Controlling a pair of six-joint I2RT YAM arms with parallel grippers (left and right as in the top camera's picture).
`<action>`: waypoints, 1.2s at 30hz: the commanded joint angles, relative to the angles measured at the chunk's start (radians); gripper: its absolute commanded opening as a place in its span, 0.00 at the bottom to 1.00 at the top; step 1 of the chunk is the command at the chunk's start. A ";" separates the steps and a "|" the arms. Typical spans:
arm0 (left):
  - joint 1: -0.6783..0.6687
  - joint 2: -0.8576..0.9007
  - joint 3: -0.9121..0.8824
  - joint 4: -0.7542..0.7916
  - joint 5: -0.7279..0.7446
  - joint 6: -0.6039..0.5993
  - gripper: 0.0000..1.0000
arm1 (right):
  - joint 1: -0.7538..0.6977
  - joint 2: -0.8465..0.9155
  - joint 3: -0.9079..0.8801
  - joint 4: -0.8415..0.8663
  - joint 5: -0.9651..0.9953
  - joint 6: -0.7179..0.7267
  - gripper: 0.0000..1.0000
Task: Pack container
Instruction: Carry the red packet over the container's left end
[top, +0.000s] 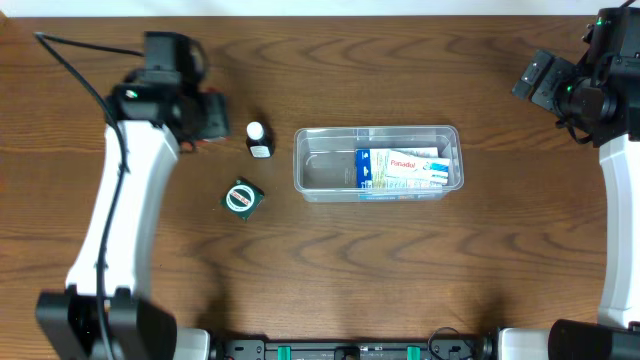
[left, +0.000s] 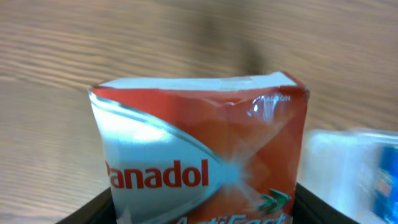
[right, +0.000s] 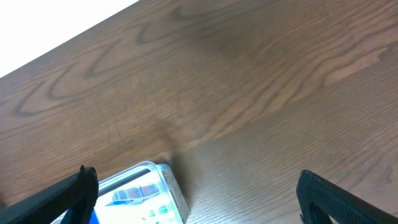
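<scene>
The left gripper is pinching a red Panadol ActiFast box, one dark finger showing at each side of the carton. It is holding the box over the left part of the wooden table, well apart from the container. That clear tub is lying mid-table, long side across. A blue-and-white Panadol box is already filling its right half, and the left half is looking bare. The right gripper is waiting, spread and empty, beyond the tub's far right corner.

By my judgement, the step in hand is carrying the red box to the tub. Doing it well is calling for three things:
- Passing clear of the small white-capped bottle, which is standing between the gripper and the tub's left end.
- Turning the carton so its long side is running with the tub's.
- Lowering it past the rim into the bare half before letting go, since the light tub is likely sliding at any knock.

The small green-labelled box is sitting nearer the front, out of the way
</scene>
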 joint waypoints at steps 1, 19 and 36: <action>-0.116 -0.041 0.008 -0.033 0.012 -0.072 0.66 | -0.005 -0.005 0.011 -0.002 0.007 0.009 0.99; -0.487 0.050 0.006 0.052 0.061 -0.313 0.64 | -0.005 -0.005 0.011 -0.002 0.007 0.009 0.99; -0.514 0.233 0.006 0.132 0.068 -0.325 0.63 | -0.005 -0.005 0.011 -0.002 0.007 0.009 0.99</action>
